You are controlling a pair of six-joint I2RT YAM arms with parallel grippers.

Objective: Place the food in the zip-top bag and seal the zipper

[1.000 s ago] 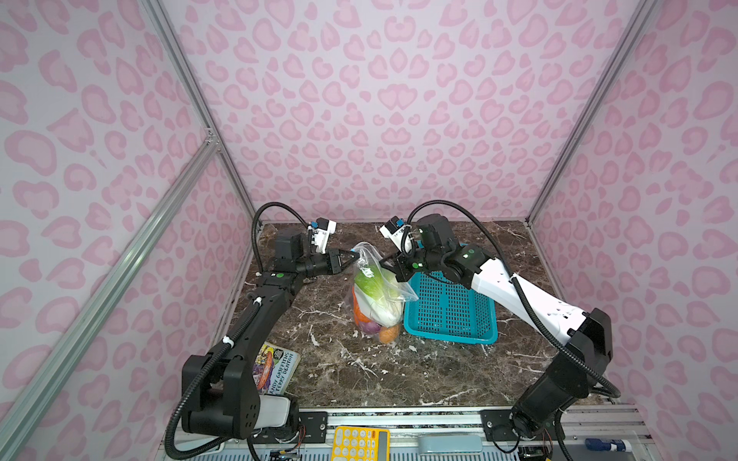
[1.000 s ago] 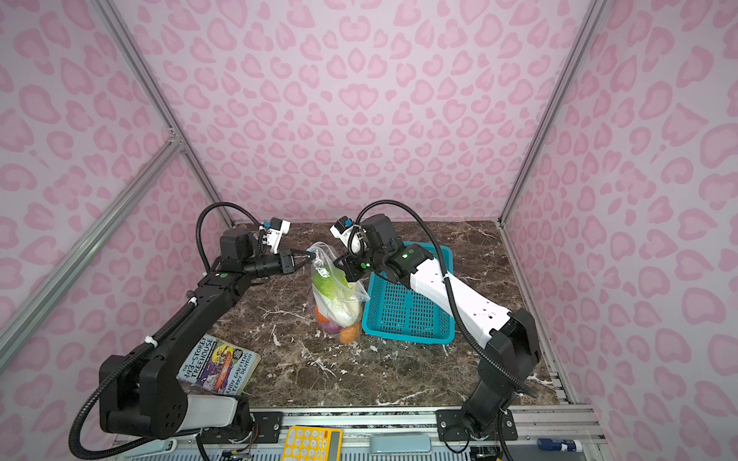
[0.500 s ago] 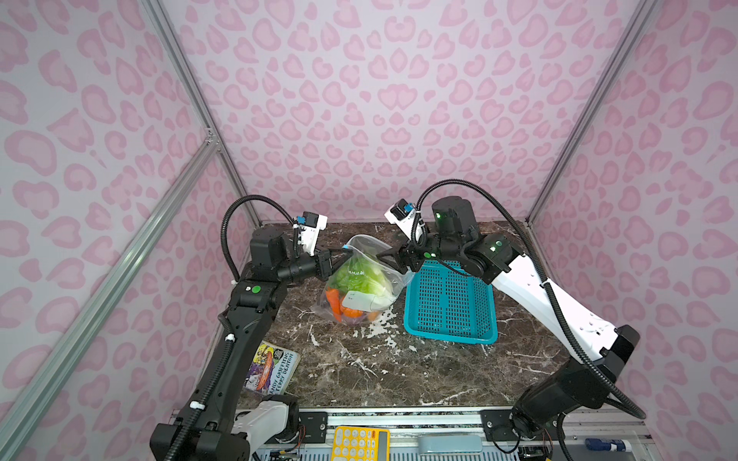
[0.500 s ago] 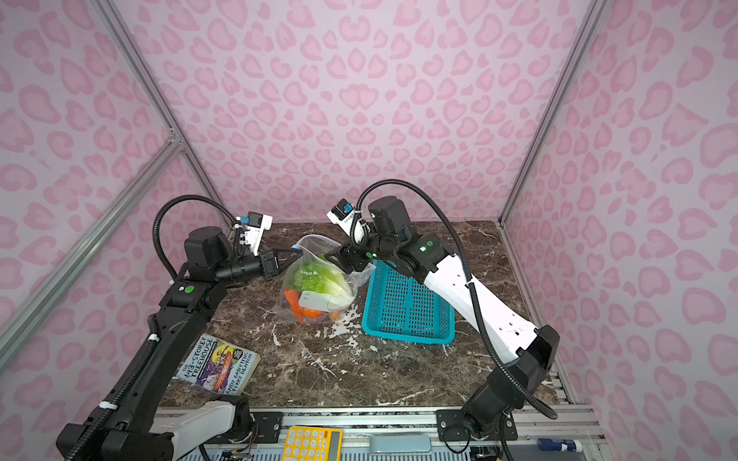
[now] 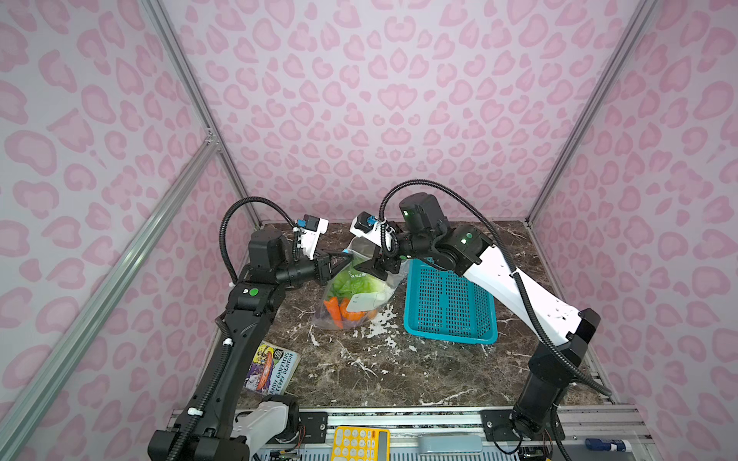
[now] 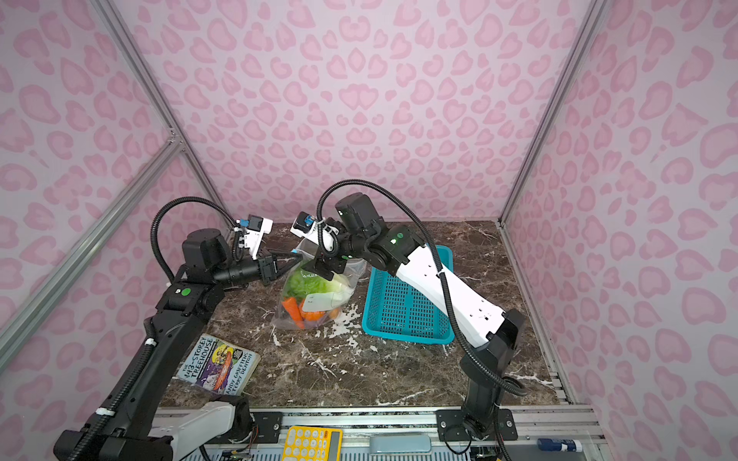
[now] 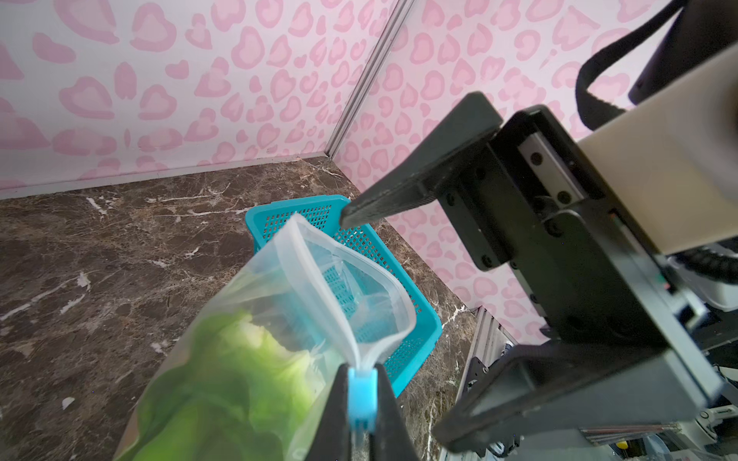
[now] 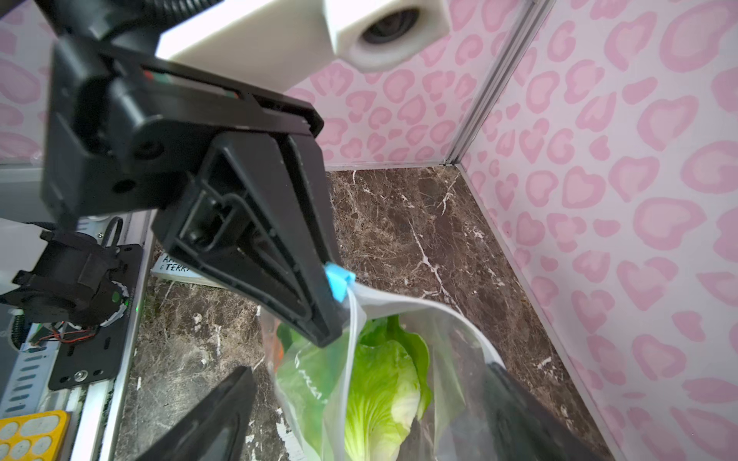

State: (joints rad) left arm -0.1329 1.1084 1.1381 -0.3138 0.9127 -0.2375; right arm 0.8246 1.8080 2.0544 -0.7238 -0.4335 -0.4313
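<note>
Left end effector [image 7: 361, 403]: clenched, grasping the small blue slider tab [image 7: 362, 393] at one end of the thin whitish zipper strip [image 7: 313, 271] of the clear, crinkly plastic zip-top bag [image 5: 361, 293]; both fingertips press against the tab's sides.

Right end effector [image 8: 371, 411]: jaws wide apart, grasping nothing; its fingers [image 8: 217, 415] stand on either side of the bag's upper part; the strip's far end reaches one finger, but contact cannot be confirmed.

Zip-top bag: hangs from the tab directly beneath the left end effector, its mouth between the two end effectors; the two sides of the zipper strip are spread apart, so the mouth is unsealed; the bag's bottom, well below both end effectors, hangs above the dark marble-patterned worktop [image 5: 359, 371].

Contents: a large green-white leafy toy cabbage [image 8: 379, 395] sits inside the bag just below the right end effector's open jaws; an orange toy carrot [image 5: 332, 313] and small orange pieces [image 5: 354, 315] lie lower, near the bag's bottom.

Teal perforated plastic basket [image 5: 447, 307]: on the worktop behind the right end effector, under its arm, just beside the bag.
</note>
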